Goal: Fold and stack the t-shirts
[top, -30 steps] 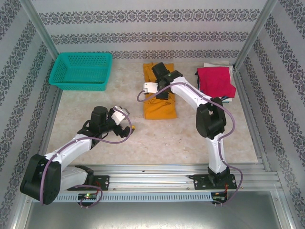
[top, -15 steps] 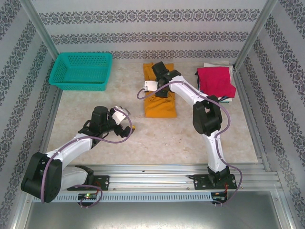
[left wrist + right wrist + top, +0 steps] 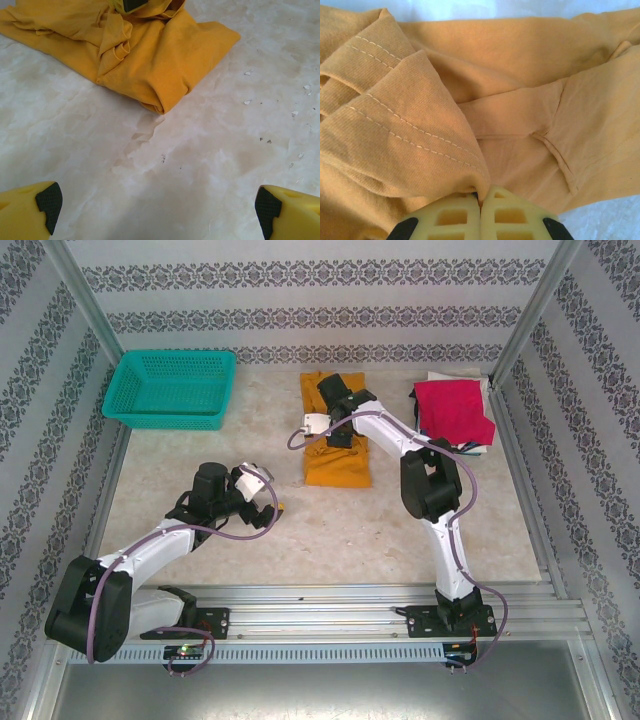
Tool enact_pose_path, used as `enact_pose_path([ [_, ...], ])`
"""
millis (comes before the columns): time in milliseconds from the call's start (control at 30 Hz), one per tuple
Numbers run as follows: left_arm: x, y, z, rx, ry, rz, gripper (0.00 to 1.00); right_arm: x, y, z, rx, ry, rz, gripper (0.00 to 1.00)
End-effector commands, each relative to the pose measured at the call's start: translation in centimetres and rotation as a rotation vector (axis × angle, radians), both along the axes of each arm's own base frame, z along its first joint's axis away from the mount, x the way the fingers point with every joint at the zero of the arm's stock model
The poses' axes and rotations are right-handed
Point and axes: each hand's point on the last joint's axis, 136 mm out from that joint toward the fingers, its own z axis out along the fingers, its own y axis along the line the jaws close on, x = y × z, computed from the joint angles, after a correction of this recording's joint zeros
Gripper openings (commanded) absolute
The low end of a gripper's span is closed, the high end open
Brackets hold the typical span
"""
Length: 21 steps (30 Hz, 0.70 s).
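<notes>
A mustard-orange t-shirt (image 3: 338, 465) lies as a long folded strip at the back middle of the table. My right gripper (image 3: 335, 432) sits on top of it, shut on a pinched fold of its stitched hem (image 3: 420, 145). The same orange shirt (image 3: 150, 55) shows in the left wrist view beyond bare tabletop. My left gripper (image 3: 275, 508) hovers low over the table to the left of the shirt, open wide, with nothing between its yellow fingertips (image 3: 30, 210). A crimson-red t-shirt (image 3: 455, 412) lies folded on white and dark cloth at the back right.
A teal mesh basket (image 3: 172, 388) stands at the back left. The metal frame posts and patterned walls close in both sides. Small flecks dot the marble tabletop (image 3: 250, 100) to the right of the left gripper.
The right arm has shifted a little to the left and its elbow has drawn in, with the pinched orange cloth bunching slightly. The left arm has not moved.
</notes>
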Motion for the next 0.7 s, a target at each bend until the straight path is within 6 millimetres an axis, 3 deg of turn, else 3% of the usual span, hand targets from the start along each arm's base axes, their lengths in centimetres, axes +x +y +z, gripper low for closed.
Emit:
enact_pose_path([
  [0, 0.8, -0.6, 1.6, -0.005, -0.07, -0.02, 1.0, 0.8, -0.8, 1.0, 0.022, -0.032, -0.033, 0.0],
  [233, 1.0, -0.6, 1.6, -0.002, -0.076, -0.023, 1.0, 1.1, -1.1, -0.4, 0.01, -0.031, -0.044, 0.02],
  [300, 1.0, -0.6, 1.6, -0.003, -0.077, -0.024, 1.0, 1.4, -0.9, -0.4, 0.018, -0.05, -0.049, 0.13],
  [333, 1.0, -0.7, 1.6, -0.004, -0.076, -0.025, 1.0, 1.7, -0.9, -0.1, 0.024, -0.068, -0.057, 0.28],
  [367, 1.0, -0.7, 1.6, -0.006, -0.075, -0.024, 1.0, 2.1, -0.8, 0.4, 0.033, -0.09, -0.067, 0.38],
  [500, 1.4, -0.8, 2.0, -0.031, -0.074, -0.008, 1.0, 3.6, -0.5, 4.0, 0.132, -0.227, -0.15, 0.59],
  [667, 3.8, -1.6, 2.0, -0.059, -0.042, 0.06, 1.0, 3.6, -1.2, 8.4, 0.336, -0.311, -0.328, 0.66],
])
